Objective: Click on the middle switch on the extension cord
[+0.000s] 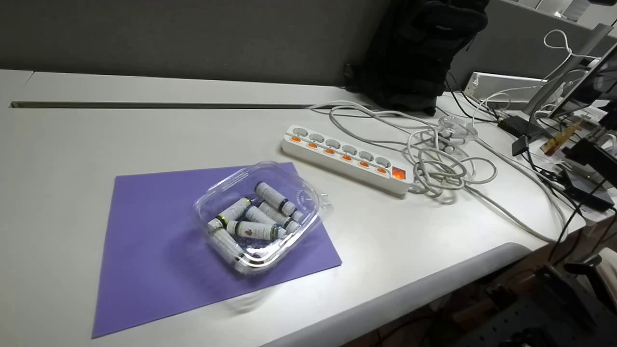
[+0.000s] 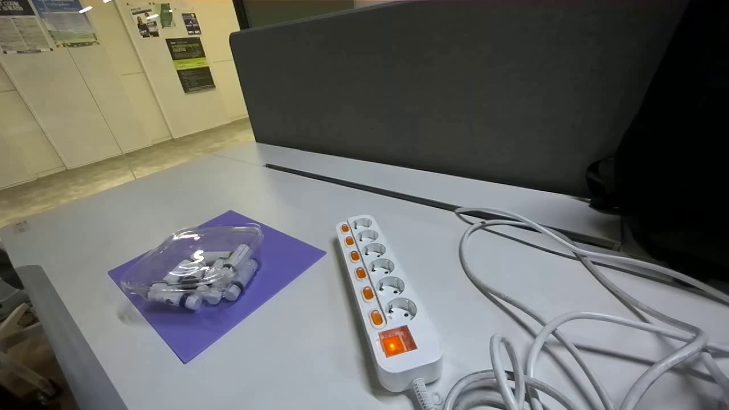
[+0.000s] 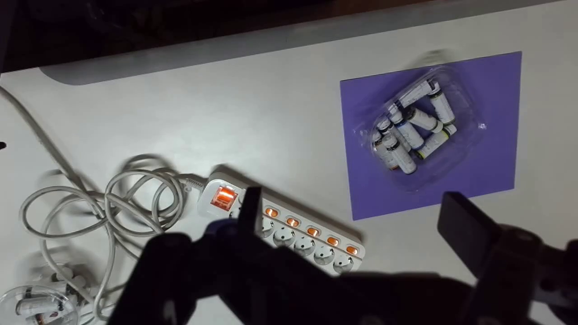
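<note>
The extension cord [image 1: 337,166] is a white strip on the table, in both exterior views [image 2: 370,279] and the wrist view [image 3: 323,246]. It has a row of sockets and a row of small orange switches. Switches near its middle [image 1: 346,157] also show in the other views [image 2: 360,273] [image 3: 313,231]. The large red switch [image 2: 397,341] at the cable end glows. My gripper [image 3: 352,203] is open and empty in the wrist view, above the table. Its left finger hides the small switch nearest the red one. I cannot make out the gripper in the exterior views.
A clear tub [image 1: 262,219] of several small vials stands on a purple sheet [image 1: 144,250] beside the strip. Coiled white cable [image 1: 441,168] lies at its lit end, near another clear container [image 1: 458,129]. A black backpack [image 1: 414,53] leans on the grey partition [image 1: 193,38].
</note>
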